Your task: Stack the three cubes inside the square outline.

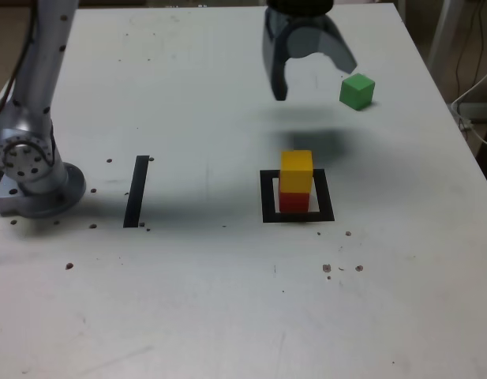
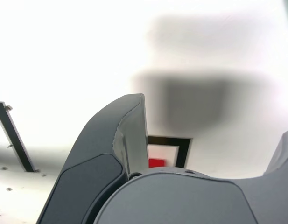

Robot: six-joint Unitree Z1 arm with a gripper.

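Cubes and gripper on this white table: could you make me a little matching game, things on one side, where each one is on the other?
Things:
1. small red cube
2. small yellow cube
3. small green cube
4. dark grey gripper

Places:
A. alone on the bare table
B. on top of another cube
C. lowest in the black tape square outline
D. open, in the air

Pairs: 1-C, 2-B, 3-A, 4-D

Silver-grey metal arm (image 1: 38,71), round bolted base joint, dark blue-grey curved two-fingered tool (image 1: 314,75)
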